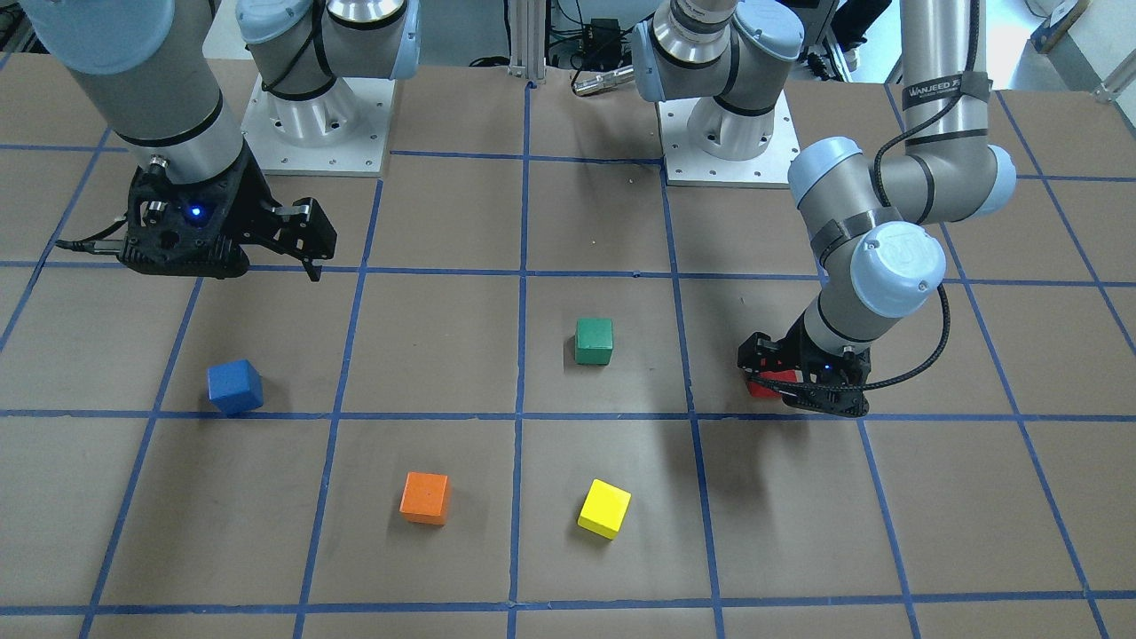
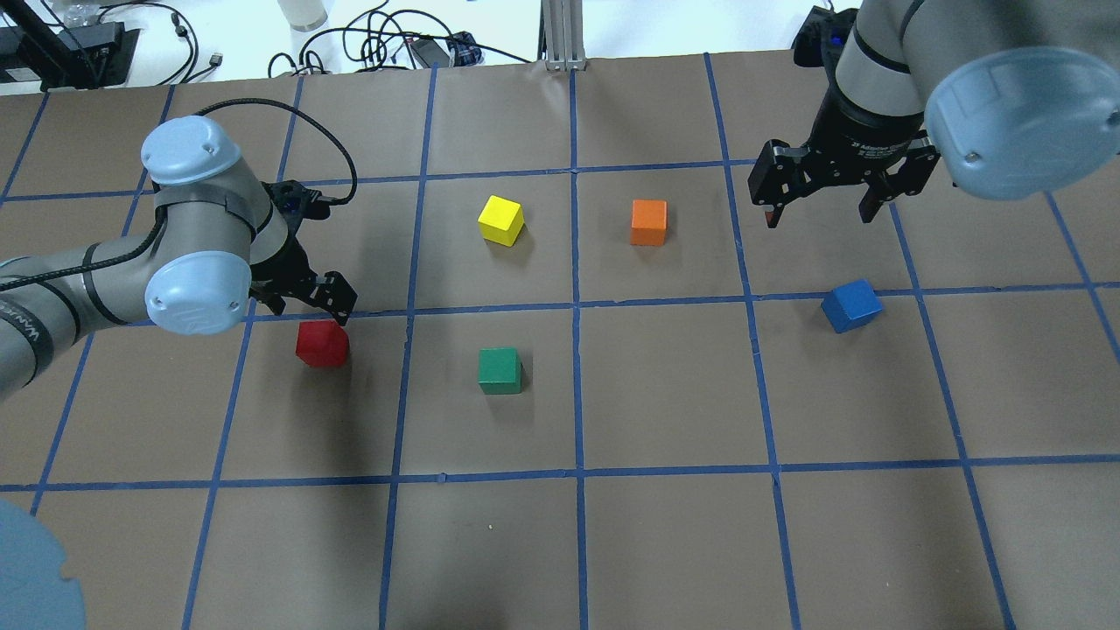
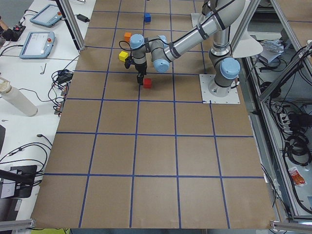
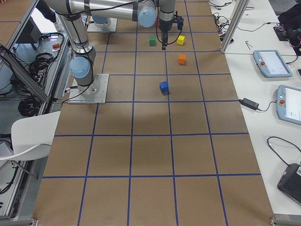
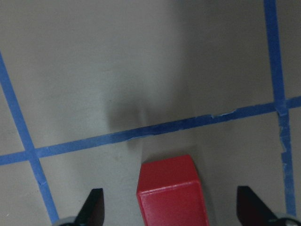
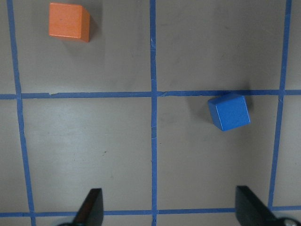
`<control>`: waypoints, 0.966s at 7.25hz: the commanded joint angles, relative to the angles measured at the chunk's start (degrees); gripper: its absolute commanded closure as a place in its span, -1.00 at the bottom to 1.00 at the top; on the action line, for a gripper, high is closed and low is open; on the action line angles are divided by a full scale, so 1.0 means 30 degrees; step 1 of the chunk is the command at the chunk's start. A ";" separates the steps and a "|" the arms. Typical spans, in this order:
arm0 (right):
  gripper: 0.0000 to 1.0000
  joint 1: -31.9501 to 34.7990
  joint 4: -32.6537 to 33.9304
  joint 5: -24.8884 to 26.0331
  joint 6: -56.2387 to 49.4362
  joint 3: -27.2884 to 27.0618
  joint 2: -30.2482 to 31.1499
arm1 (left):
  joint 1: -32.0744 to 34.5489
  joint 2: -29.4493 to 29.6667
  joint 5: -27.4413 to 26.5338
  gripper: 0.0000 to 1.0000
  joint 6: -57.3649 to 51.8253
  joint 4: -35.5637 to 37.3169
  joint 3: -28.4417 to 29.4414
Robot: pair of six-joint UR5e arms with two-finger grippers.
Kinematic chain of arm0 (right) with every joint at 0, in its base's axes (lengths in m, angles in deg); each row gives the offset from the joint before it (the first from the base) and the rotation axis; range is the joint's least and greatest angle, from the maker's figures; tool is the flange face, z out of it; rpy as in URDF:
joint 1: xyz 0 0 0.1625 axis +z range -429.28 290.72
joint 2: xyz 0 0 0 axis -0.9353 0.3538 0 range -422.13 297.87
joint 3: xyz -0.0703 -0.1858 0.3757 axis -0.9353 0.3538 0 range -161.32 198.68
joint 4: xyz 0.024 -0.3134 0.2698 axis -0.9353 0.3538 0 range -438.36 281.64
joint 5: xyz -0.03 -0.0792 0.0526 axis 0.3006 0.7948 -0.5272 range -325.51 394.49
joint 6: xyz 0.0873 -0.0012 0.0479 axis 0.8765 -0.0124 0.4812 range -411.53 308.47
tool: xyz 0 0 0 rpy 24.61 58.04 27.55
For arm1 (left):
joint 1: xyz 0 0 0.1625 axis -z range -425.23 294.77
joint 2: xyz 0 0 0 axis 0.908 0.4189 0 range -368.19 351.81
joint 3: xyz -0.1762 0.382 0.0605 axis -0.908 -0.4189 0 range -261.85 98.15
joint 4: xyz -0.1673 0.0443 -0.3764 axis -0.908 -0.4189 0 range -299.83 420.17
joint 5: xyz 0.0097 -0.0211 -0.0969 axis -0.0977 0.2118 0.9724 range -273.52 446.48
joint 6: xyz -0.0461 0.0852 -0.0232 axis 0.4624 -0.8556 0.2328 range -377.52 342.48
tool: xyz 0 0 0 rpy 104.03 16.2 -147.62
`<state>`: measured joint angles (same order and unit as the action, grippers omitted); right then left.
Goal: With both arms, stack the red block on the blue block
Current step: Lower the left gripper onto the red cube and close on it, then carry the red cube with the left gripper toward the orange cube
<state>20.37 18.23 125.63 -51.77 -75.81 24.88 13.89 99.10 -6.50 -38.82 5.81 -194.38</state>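
Note:
The red block [image 2: 322, 343] sits on the brown table at the robot's left. My left gripper [image 2: 304, 304] is low over it and open. In the left wrist view the red block [image 5: 171, 194] lies between the two fingertips [image 5: 92, 208], with a gap on each side. The front-facing view shows the gripper [image 1: 774, 377] covering most of the red block [image 1: 761, 387]. The blue block [image 2: 850, 305] lies alone at the robot's right, slightly turned. My right gripper [image 2: 820, 214] hangs open and empty well above the table, short of the blue block [image 6: 229, 111].
A green cube [image 2: 500, 370], a yellow cube [image 2: 501, 220] and an orange cube [image 2: 648, 221] lie in the middle squares between the two blocks. The two arm bases [image 1: 315, 124] stand at the robot's edge of the table.

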 commanded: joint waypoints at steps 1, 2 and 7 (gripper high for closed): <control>-1.00 0.0000 0.0000 0.0000 -0.0007 -0.0027 0.0001 | -0.0038 0.0533 -0.0003 -0.84 0.1670 0.0453 -0.0662; -1.00 0.0000 0.0000 0.0000 -0.0007 -0.0027 0.0001 | -0.0038 0.0565 -0.0032 -0.23 0.1768 0.0454 -0.0490; -1.00 0.0000 0.0000 0.0000 -0.0007 -0.0056 0.0001 | 0.2844 0.0269 0.2099 0.86 0.3919 -0.0571 0.2050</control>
<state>20.37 18.23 125.62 -51.77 -75.98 24.88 17.80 99.42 -3.10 -31.07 4.95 -191.60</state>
